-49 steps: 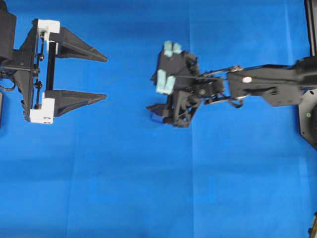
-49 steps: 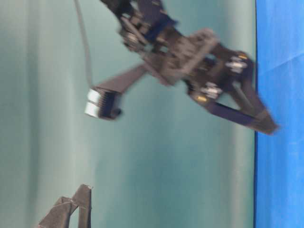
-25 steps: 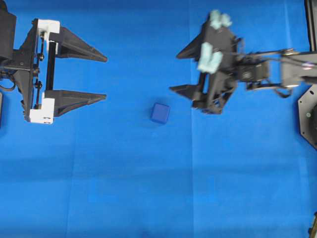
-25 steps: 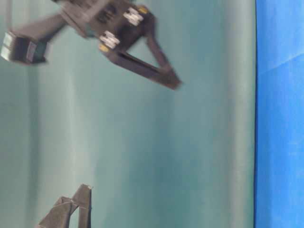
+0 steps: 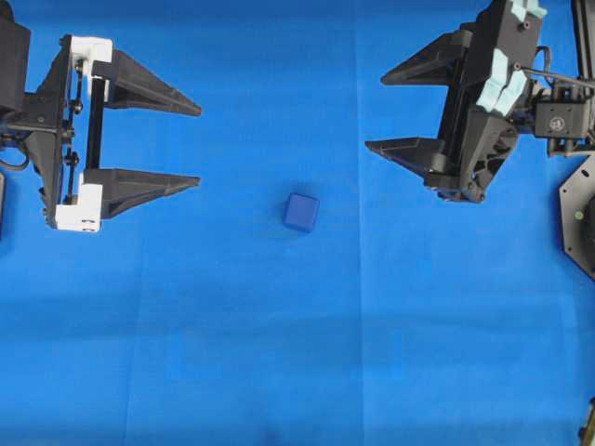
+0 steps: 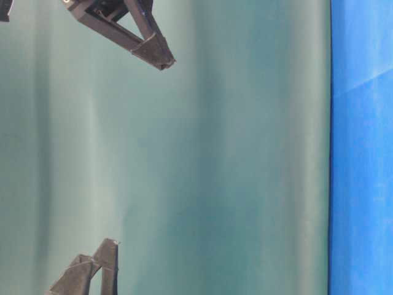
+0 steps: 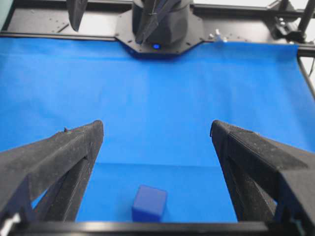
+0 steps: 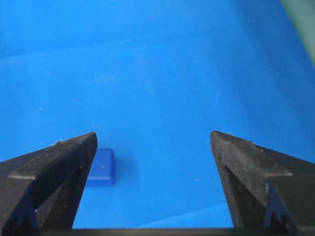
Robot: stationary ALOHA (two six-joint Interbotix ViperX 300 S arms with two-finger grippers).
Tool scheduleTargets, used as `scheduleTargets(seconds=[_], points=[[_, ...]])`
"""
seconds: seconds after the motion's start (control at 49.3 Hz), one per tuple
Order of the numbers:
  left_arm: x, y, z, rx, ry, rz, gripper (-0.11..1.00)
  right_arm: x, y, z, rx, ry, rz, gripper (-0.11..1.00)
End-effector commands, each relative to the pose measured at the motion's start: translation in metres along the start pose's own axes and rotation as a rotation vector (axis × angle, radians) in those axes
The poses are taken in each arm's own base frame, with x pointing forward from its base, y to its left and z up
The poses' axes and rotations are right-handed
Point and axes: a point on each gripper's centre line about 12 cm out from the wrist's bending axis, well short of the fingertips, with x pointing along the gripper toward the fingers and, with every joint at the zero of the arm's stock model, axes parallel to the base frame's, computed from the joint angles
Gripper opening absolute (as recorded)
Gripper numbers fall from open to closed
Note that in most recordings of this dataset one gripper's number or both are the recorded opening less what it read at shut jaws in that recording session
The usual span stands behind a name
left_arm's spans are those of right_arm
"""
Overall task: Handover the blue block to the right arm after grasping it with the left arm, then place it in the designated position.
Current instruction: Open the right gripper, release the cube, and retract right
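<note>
The block (image 5: 301,212), a small rigid cube, likely light, lay alone on the blue cloth (image 5: 279,353), best pinched across two flat opposite faces. Left gripper (image 5: 197,147) and right gripper (image 5: 374,112) flanked the block, well apart from it, fingers spread, holding nothing.

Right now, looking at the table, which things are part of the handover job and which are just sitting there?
Part of the job:
- blue block, lying free on the cloth, apart from both grippers
- left gripper, open, empty
- right gripper, open, empty

Just there:
- blue cloth covering the table
- black base plate at the cloth's far edge
</note>
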Motion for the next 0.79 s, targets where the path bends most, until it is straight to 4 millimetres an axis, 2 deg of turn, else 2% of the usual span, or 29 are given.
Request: scheduleTargets(seconds=[0.0,0.264,0.487,0.629,0.77], points=[[-0.005,0.0,0.015,0.002,-0.051,-0.001,0.93,-0.003,0.003,0.007,0.002,-0.023,0.012,0.88],[-0.005,0.0,0.015,0.002,-0.051,-0.001,0.93,-0.008,0.007,0.013,0.001,-0.087,0.061,0.88],[-0.005,0.0,0.015,0.002,-0.055,-0.002,0.93,-0.025,0.013,0.022,-0.02,-0.212,0.146,0.88],[-0.005,0.0,0.015,0.0,-0.055,-0.002,0.93,-0.034,0.016,0.023,-0.032,-0.28,0.2,0.88],[-0.005,0.0,0.015,0.0,-0.055,-0.002,0.93,-0.035,0.018,0.02,-0.039,-0.304,0.228,0.88]])
